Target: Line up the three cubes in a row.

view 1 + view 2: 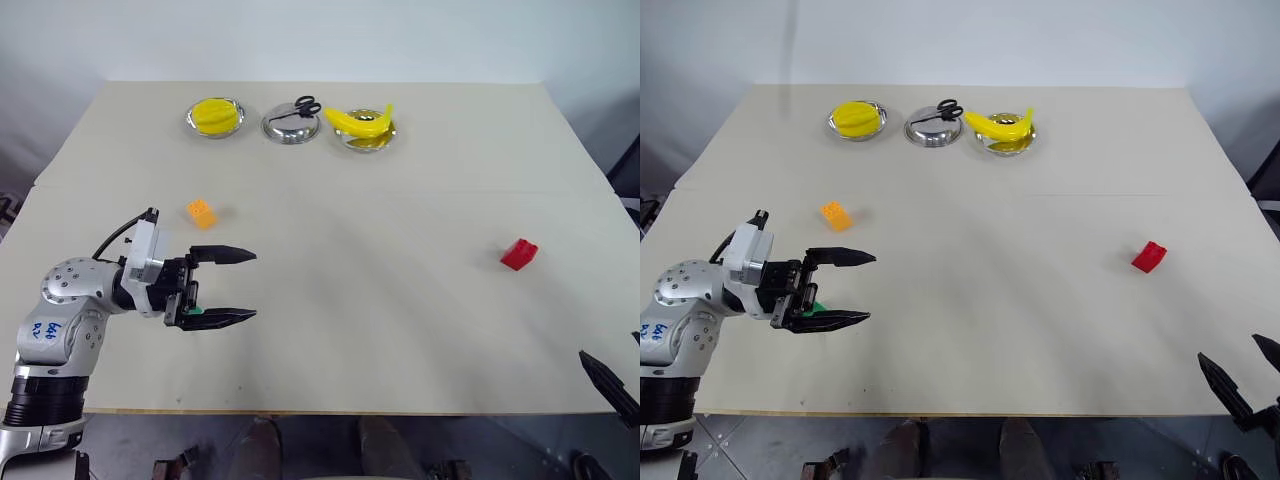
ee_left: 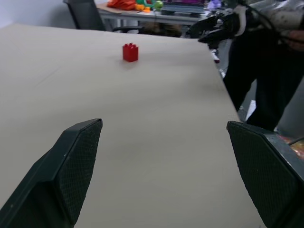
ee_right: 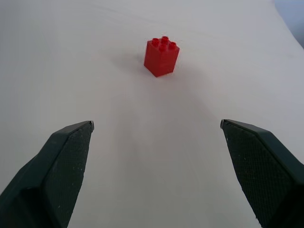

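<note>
Fingers of the left gripper point(image 1: 236, 286) stand wide apart and empty, pointing level across the table point(image 1: 400, 340) toward its right edge. Just under the nearer finger point(image 1: 225, 318), by its base, a bit of green shows, probably the green cube point(image 1: 816, 309), though most of it is hidden. The orange cube point(image 1: 201, 213) lies a little beyond the gripper, toward the far edge and near the table's left side. Fingers of the right gripper point(image 3: 156, 128) are also spread wide and hold nothing; they sit at the near right corner. The red cube point(image 3: 161, 56) stands upright, studs up, straight ahead of them and well apart, near the right edge.
</note>
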`<action>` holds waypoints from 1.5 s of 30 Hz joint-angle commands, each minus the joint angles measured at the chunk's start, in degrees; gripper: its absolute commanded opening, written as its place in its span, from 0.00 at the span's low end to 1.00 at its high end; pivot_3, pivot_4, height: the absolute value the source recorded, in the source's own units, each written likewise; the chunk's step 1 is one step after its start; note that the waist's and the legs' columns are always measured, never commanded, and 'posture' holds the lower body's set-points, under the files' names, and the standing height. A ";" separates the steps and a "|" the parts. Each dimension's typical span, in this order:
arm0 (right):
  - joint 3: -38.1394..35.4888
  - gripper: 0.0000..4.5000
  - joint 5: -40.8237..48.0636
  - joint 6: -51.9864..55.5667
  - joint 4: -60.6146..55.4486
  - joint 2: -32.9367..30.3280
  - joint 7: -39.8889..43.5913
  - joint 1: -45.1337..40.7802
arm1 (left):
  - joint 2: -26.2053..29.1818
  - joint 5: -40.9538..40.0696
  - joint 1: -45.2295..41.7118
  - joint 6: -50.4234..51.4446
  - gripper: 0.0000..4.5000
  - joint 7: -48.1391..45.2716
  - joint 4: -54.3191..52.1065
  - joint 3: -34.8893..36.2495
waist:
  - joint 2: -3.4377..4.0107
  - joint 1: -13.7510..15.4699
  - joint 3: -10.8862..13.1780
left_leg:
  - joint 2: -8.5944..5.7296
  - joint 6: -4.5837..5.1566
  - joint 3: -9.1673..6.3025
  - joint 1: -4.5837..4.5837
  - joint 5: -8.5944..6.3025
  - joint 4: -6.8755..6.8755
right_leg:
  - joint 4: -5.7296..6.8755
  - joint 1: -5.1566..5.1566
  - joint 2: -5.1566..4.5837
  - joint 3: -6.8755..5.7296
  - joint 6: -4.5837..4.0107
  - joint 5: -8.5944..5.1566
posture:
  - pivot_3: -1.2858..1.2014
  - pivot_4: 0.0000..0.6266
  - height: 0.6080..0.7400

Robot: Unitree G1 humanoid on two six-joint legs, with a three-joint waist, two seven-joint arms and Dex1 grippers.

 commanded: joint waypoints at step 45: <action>51.15 0.34 -21.17 -1.19 44.11 -12.19 38.19 -72.48 | 0.35 0.26 4.67 -1.92 1.00 0.91 -2.06 1.22 | 0.16 -1.94 0.13 | 0.12 0.04 0.34 0.03 -0.03 0.16 | -0.26 0.07 -0.06 0.14 0.14 0.06 | 0.52 0.24 1.00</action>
